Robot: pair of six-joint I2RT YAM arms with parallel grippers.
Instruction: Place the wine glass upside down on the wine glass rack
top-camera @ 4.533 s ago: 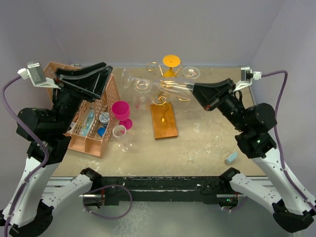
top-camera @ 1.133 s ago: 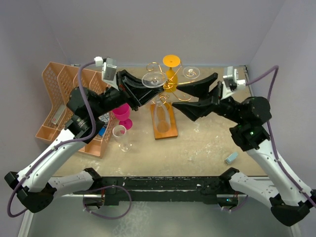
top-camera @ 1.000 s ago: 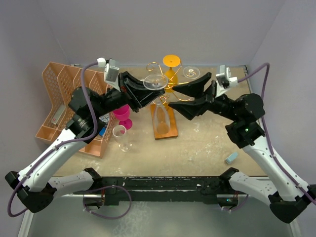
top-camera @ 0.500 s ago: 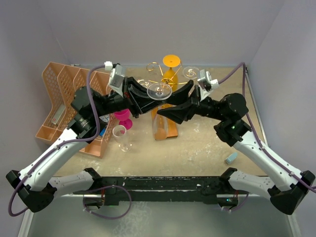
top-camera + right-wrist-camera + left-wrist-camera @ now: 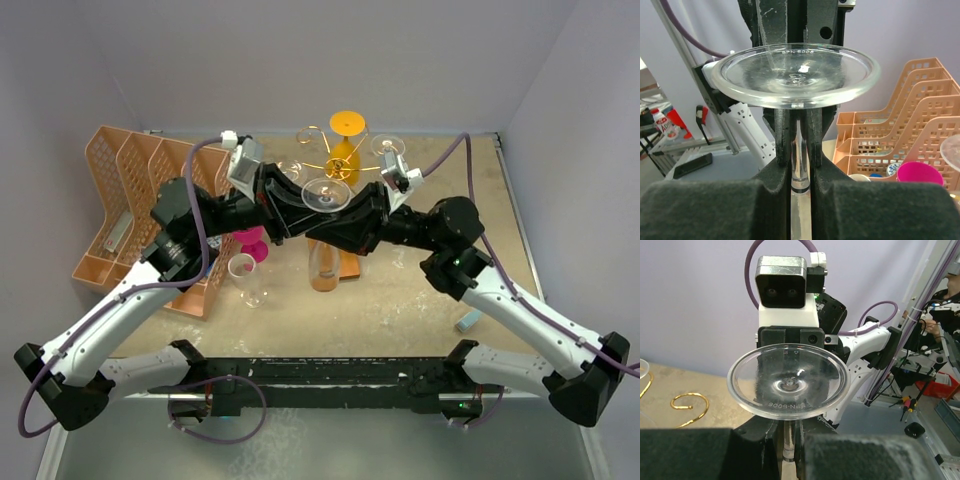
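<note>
Left tool (image 5: 789,444) and right tool (image 5: 800,172) are both pinched on the stem of the wine glass (image 5: 326,194), from opposite sides. Glass inverted, foot uppermost, bowl hanging over the wooden base of the wine glass rack (image 5: 346,158).

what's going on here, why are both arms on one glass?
Both arms hold the same clear wine glass, upside down with its foot on top. The left tool and the right tool face each other, each shut on the stem. The glass hangs above the table just in front of the gold wire rack and is not on it yet. It looks like a handover between the arms, though which one lets go can't be told.
</note>
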